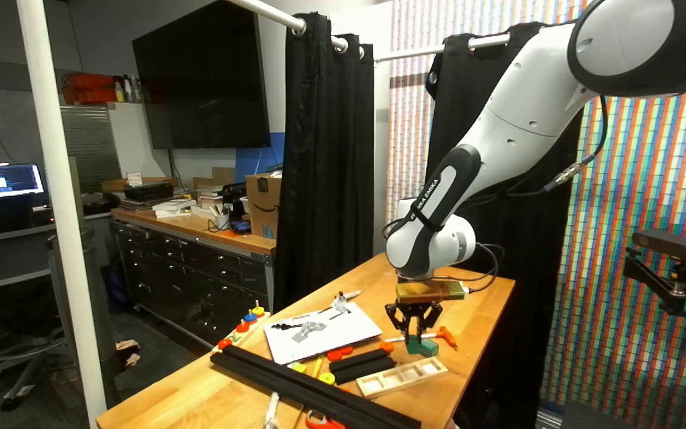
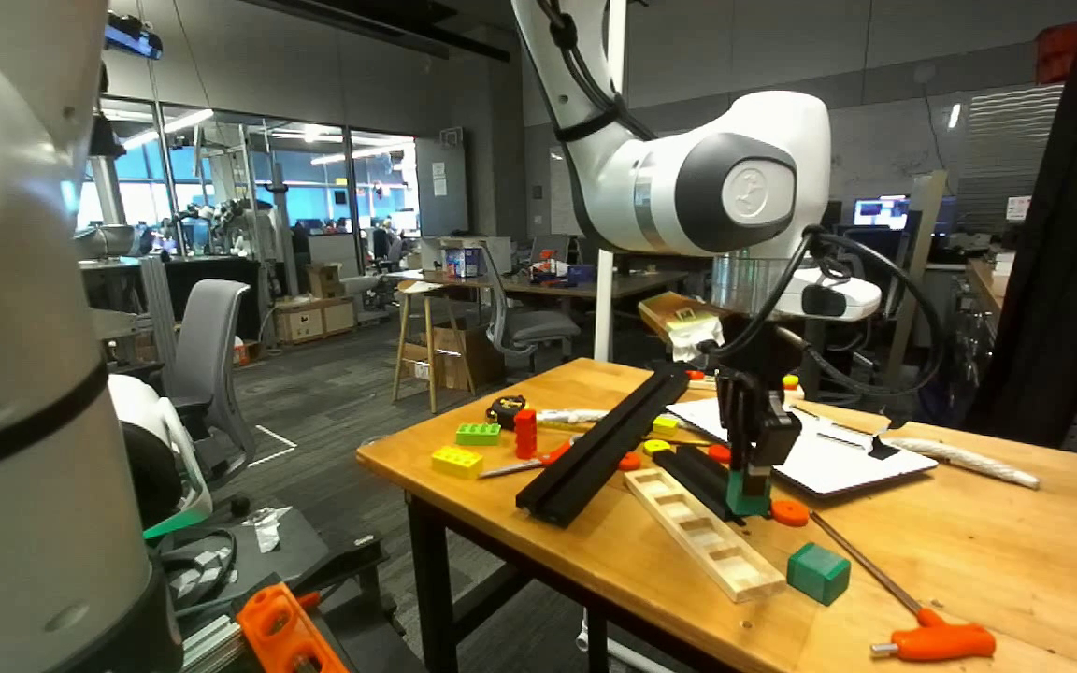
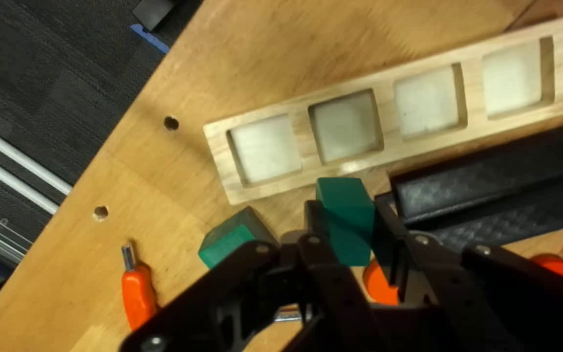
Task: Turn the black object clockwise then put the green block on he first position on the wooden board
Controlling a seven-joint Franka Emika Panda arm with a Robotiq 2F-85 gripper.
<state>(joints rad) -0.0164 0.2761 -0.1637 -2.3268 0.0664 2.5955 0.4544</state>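
My gripper (image 3: 345, 210) is shut on a dark green block (image 3: 347, 234); the held block also shows in both exterior views (image 1: 412, 344) (image 2: 747, 495). I cannot tell whether it touches the table. A second dark green block (image 3: 230, 237) (image 2: 819, 572) lies on the table beside the gripper. The pale wooden board (image 3: 389, 146) (image 1: 402, 377) (image 2: 702, 537) has several square recesses with pale bottoms and lies just beyond the held block in the wrist view. The long black bar (image 1: 319, 387) (image 2: 604, 439) lies past the board. A shorter black grooved piece (image 3: 496, 190) (image 1: 362, 364) lies alongside the board.
An orange-handled tool (image 2: 940, 640) (image 3: 137, 298) lies near the second block. Orange discs (image 2: 791, 512) lie near the gripper. A white board (image 1: 319, 330) with items on it lies behind. Yellow, green and red bricks (image 2: 457, 461) stand past the bar. The table edge is close to the board.
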